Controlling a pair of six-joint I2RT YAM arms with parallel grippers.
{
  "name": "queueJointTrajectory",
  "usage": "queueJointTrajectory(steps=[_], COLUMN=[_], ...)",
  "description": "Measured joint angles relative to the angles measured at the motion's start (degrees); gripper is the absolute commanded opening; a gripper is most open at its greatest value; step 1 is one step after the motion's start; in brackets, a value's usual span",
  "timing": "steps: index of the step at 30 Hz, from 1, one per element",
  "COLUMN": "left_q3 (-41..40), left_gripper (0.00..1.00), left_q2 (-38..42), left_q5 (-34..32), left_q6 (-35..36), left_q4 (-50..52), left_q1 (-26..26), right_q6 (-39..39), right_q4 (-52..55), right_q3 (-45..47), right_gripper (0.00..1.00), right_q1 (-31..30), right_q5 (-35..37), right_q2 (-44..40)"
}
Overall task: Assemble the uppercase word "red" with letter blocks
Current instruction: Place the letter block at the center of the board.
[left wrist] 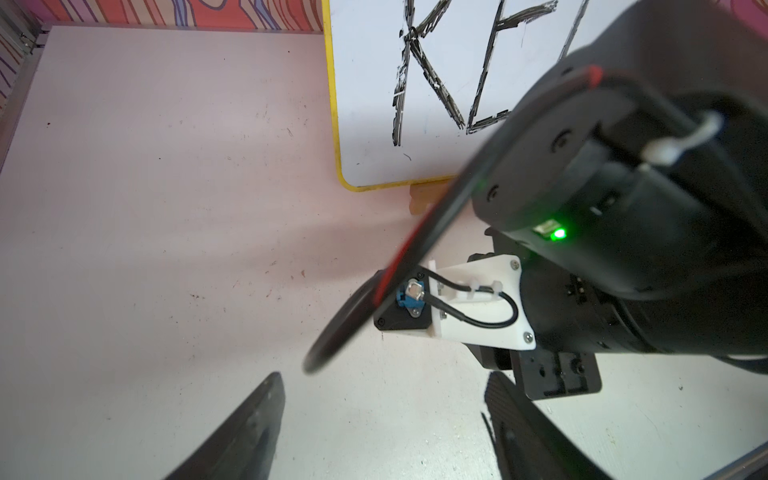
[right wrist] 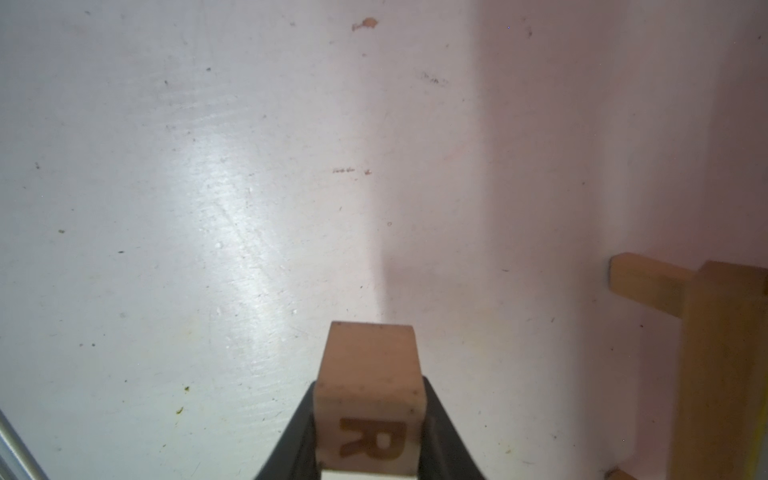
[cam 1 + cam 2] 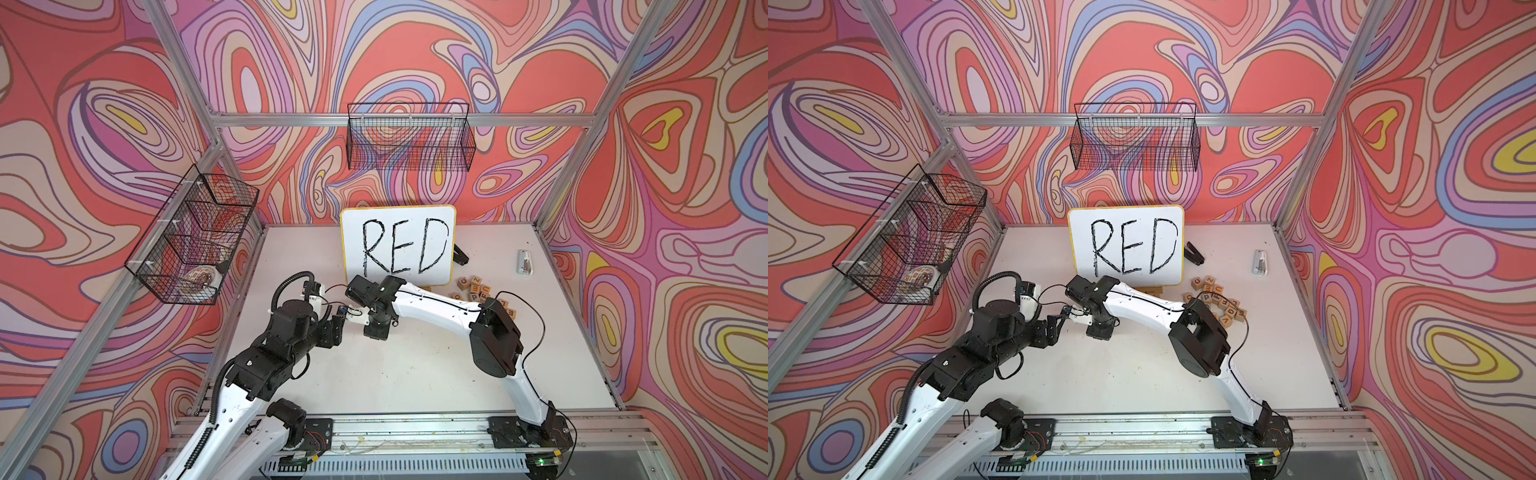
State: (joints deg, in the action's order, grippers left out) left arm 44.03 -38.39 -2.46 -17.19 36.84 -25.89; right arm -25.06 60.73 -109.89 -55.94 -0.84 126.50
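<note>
Right wrist view: right pincer [image 2: 369, 384] clamped on the R block [image 2: 370, 409], wooden stand [image 2: 723, 353] beside it, not touching. Meanwhile left pincer [image 1: 384, 384] sits apart, right arm's wrist [image 1: 623, 199] just ahead.

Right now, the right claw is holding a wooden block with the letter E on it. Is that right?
Not quite. The letter is R, not E. The right wrist view shows the right claw holding a wooden block with an orange-brown R on its face.

Yellow-rimmed board [image 3: 398, 216] upright on white table [image 3: 419, 374]
</note>
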Motion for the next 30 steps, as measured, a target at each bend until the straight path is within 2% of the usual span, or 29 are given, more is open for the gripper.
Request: queueJointTrajectory(steps=[18, 30], left_q3=[0.00, 0.00], left_gripper=[0.79, 0.79], left_q2=[0.00, 0.00], left_q5=[-0.61, -0.63], left_q6=[0.00, 0.00], left_q4=[0.00, 0.02], left_q1=[0.00, 0.00], right_q6=[-12.02, -14.64], right_q4=[1.01, 2.10], right_q3=[-0.79, -2.25], right_gripper=[0.32, 0.34], right_q1=[2.25, 2.29], right_q5=[-2.03, -1.55], right_q2=[2.86, 5.53])
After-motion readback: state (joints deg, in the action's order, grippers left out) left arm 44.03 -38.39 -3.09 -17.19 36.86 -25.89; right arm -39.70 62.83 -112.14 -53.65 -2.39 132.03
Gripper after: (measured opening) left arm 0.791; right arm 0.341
